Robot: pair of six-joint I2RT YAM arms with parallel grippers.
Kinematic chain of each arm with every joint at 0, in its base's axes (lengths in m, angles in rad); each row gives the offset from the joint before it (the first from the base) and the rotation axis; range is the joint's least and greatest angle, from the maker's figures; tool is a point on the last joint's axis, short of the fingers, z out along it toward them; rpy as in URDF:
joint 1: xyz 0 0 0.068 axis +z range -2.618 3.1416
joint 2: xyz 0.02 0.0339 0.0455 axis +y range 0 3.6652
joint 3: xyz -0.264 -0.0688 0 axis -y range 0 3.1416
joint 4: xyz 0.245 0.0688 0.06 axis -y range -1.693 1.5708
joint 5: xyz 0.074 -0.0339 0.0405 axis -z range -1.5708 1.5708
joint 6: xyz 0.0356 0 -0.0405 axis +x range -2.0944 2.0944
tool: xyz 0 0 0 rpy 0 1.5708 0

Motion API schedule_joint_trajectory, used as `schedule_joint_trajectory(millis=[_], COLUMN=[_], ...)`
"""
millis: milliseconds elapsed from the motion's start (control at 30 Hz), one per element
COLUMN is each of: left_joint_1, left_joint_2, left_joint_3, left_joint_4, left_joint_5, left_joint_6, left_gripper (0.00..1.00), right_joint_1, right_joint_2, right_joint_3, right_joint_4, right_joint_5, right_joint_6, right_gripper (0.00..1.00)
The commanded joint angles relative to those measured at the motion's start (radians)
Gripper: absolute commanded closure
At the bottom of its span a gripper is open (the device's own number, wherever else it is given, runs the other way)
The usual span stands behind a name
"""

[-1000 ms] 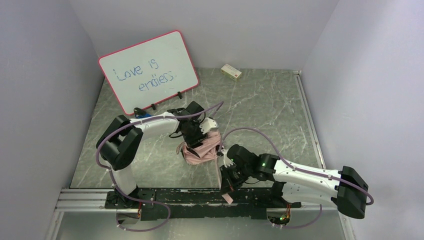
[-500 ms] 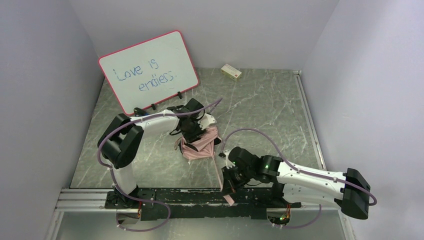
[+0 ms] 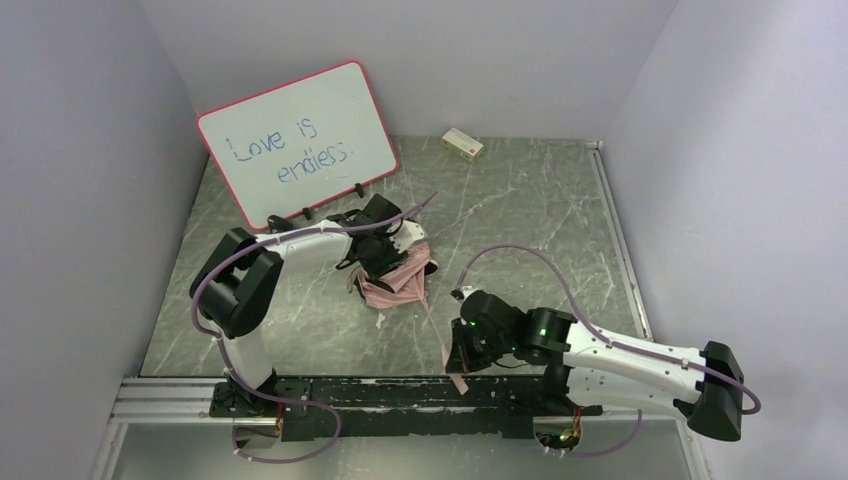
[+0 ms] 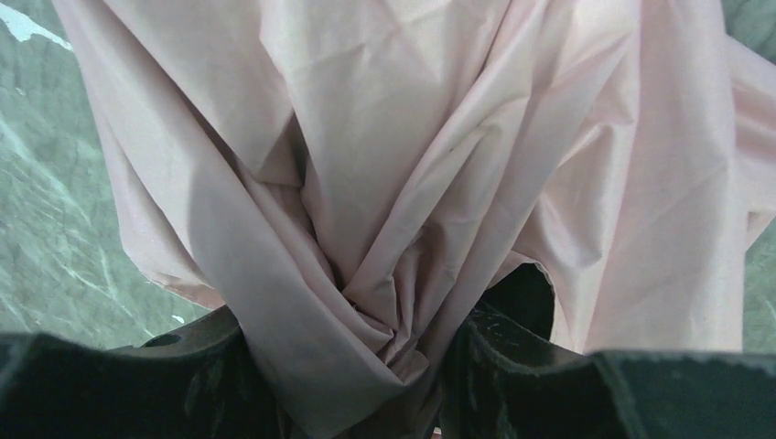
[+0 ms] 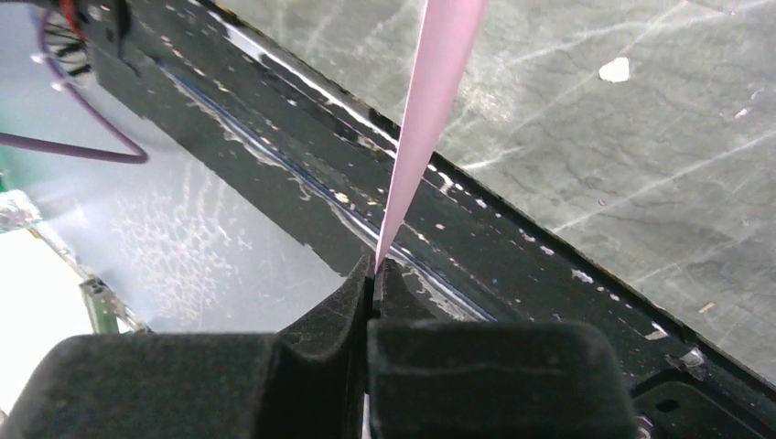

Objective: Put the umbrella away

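Top external: umbrella bunched up mid-table

Your left gripper [image 3: 378, 262] has the umbrella [image 3: 392, 282] on the grey marble table [image 3: 520, 220], with the whiteboard [image 3: 300, 140] behind it and pale walls all round. Left wrist: jaws clamped on pink folds. Right wrist: your right gripper [image 5: 373, 274] is pinched tight on the strap [image 5: 430, 137], over the black rail [image 5: 512, 265].

The umbrella [image 4: 412, 183] is creased matt pink cloth; the table [image 3: 520, 210] looks like smooth, veined grey stone.
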State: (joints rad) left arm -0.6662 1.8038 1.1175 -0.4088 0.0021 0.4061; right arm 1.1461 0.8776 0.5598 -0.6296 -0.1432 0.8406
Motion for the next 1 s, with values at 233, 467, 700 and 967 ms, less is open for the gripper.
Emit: schedule_joint_trajectory(millis=[233,467,700,967], left_joint_1=[0.037,0.029,0.025,0.022], left_joint_2=[0.020,0.026,0.034,0.035], left_joint_3=[-0.023,-0.029,-0.028,-0.027], left_joint_4=[0.091,0.092,0.088,0.089], left_joint_5=[-0.168,-0.180,-0.192,-0.202], left_joint_6=[0.022,0.026,0.028,0.027], left_gripper=[0.95,0.95,0.95,0.95], right_joint_1=[0.015,0.015,0.016,0.015], right_joint_2=[-0.163,-0.200,-0.223,-0.139], right_joint_3=[-0.002,-0.032,-0.034,-0.021], right_joint_4=[0.325,0.609,0.654,0.171], right_joint_5=[-0.248,-0.361,-0.380,-0.146], right_joint_6=[0.060,0.109,0.106,0.076], right_gripper=[1.00,1.00,1.00,1.00])
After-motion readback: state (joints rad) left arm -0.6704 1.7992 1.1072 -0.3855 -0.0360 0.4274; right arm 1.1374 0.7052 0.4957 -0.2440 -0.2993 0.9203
